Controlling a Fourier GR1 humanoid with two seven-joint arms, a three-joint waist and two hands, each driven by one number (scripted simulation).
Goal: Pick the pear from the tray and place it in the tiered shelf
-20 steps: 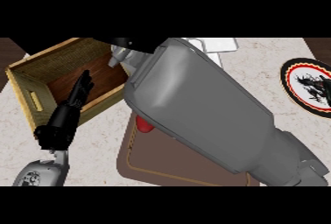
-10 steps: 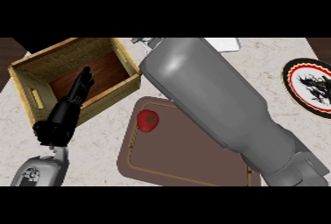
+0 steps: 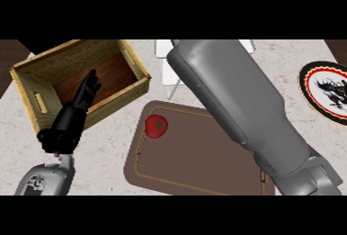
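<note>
At about twelve o'clock the right forearm [image 3: 244, 110] runs out of view toward the white shelf [image 3: 165, 64], so I cannot tell its grip or see the pear, and any release should probably wait until it is over a tier, while the left hand [image 3: 75, 114] rests with fingers straight.

A brown tray [image 3: 196, 174] is lying on the counter with a red fruit [image 3: 156, 125] sitting in its upper left corner. Left of the tray, the left hand [image 3: 71, 121] is hanging with fingers straight over a wooden crate [image 3: 42, 75]. The right forearm [image 3: 244, 105] is crossing the tray's right side, and a round plate [image 3: 325, 89] is lying further right.
</note>
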